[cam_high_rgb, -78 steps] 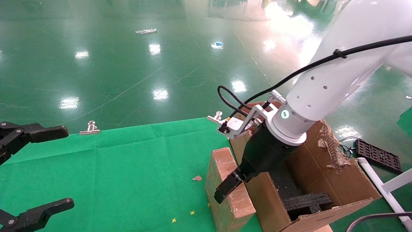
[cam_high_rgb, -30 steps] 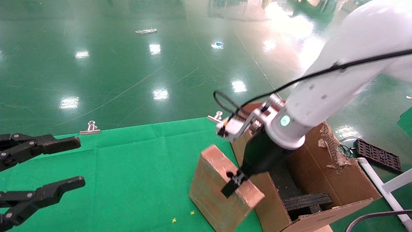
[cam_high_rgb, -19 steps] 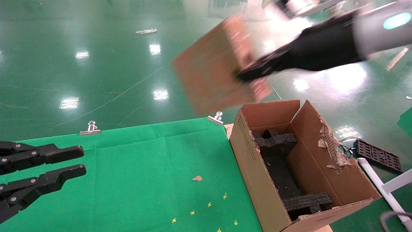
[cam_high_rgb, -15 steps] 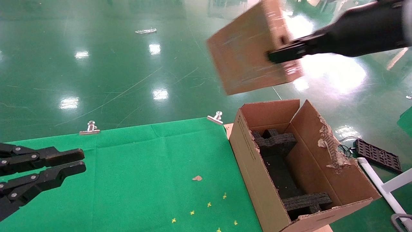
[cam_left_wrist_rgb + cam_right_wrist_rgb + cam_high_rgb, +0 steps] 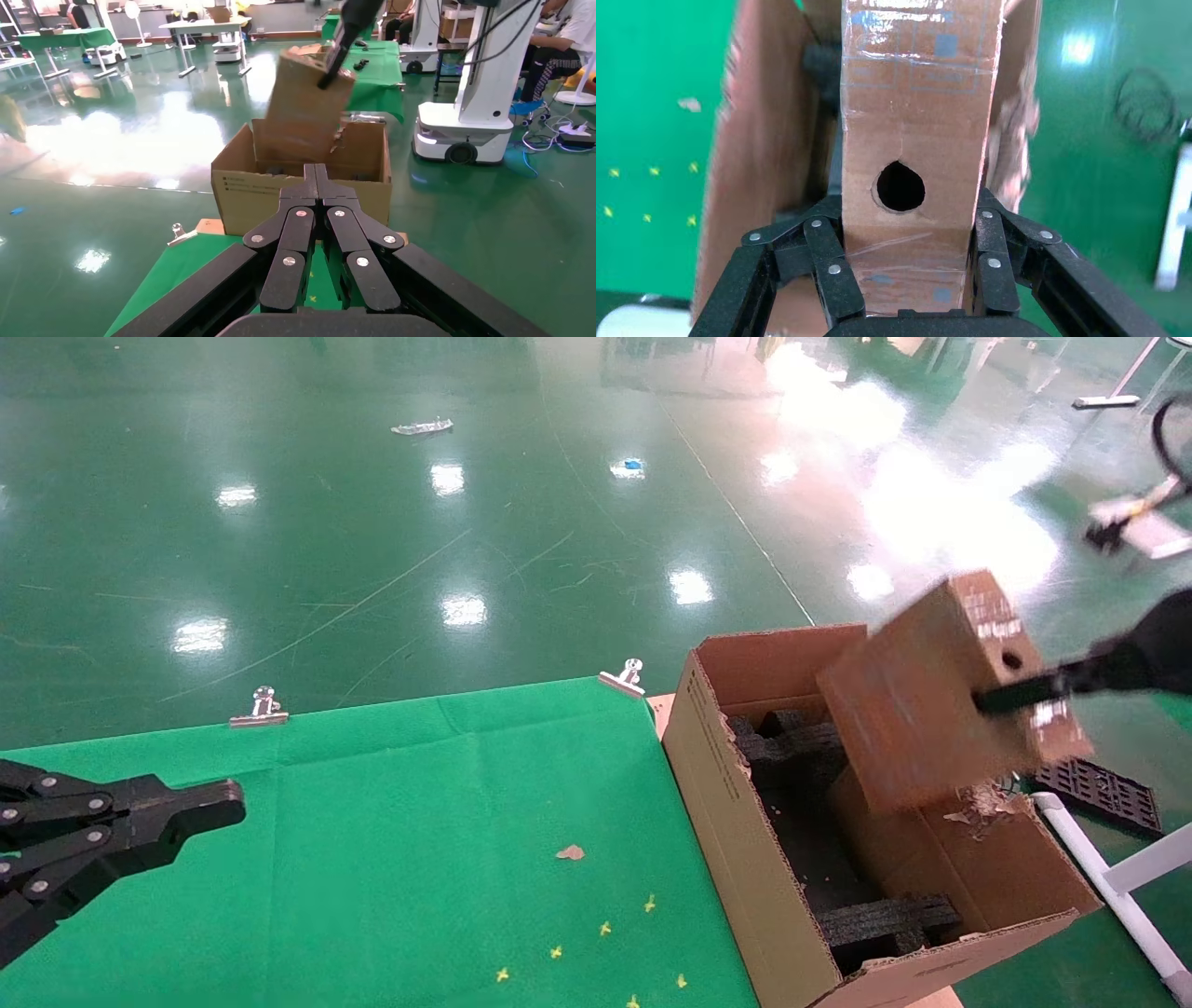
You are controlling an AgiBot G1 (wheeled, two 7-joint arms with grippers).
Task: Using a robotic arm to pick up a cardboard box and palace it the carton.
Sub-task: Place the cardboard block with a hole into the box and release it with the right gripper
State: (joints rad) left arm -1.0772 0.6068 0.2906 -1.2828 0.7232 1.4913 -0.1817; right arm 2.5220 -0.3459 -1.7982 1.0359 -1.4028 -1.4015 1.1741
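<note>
Green cloth (image 5: 372,822) covers my table, two metal clips (image 5: 264,706) on its far edge. Small cardboard scrap (image 5: 570,851) and tiny yellow bits (image 5: 605,928) lie on it. Glossy green floor (image 5: 372,523) beyond; black grid piece (image 5: 1099,795) on it.

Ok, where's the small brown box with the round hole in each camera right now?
Head view: small brown box held tilted in the air over the big carton, at right, in the right claw.
Left wrist view: upper middle, above the carton, beyond the shut left claw.
Right wrist view: centre, clamped between the claw's fingers.
Shared landmark: the carton.
</note>
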